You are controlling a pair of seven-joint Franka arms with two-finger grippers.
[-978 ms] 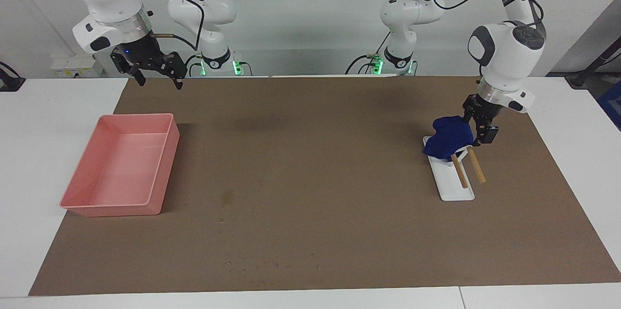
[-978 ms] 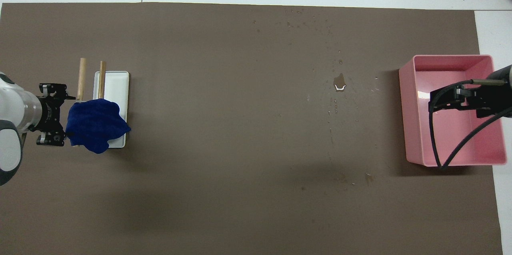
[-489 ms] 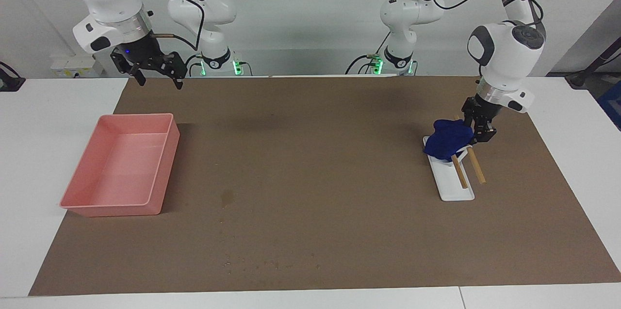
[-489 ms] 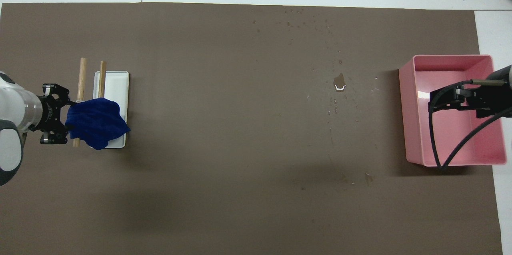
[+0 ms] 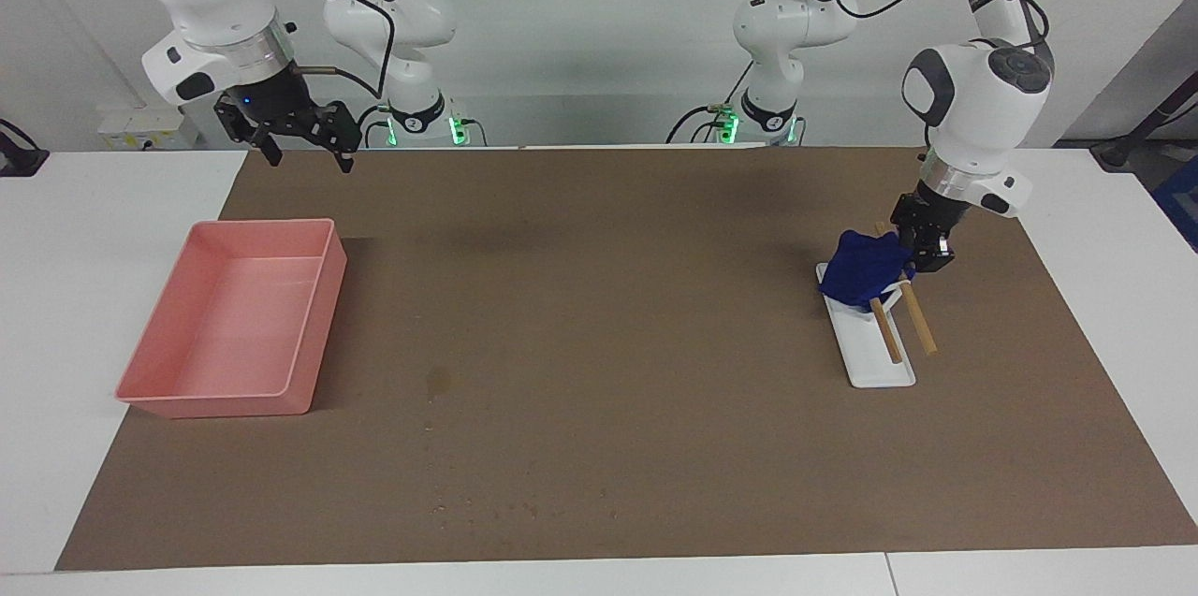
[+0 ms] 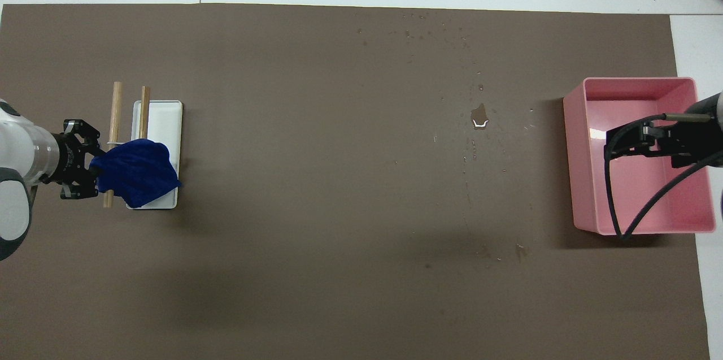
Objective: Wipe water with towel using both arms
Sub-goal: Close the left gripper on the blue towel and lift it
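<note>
Wiping has not begun: the water (image 6: 479, 118) lies untouched on the brown mat (image 5: 599, 446), toward the right arm's end of the desk (image 5: 94, 203), near the pink tray (image 5: 318, 297). The towel (image 5: 866, 270), soft blue cloth, hangs bunched on the white stand (image 5: 884, 371) with wooden sticks (image 5: 919, 320), near the left arm's edge. The left gripper (image 5: 913, 252) seems clamped on its edge; lifting and carrying remain. The right gripper (image 5: 304, 147) waits above the mat's right side, fingers apart

This is a robot laboratory: two white arms (image 5: 973, 100) are fixed at one edge of a white table (image 5: 94, 231) with a brown mat (image 5: 599, 343), before a bare white wall (image 5: 599, 16), with cables hanging.
</note>
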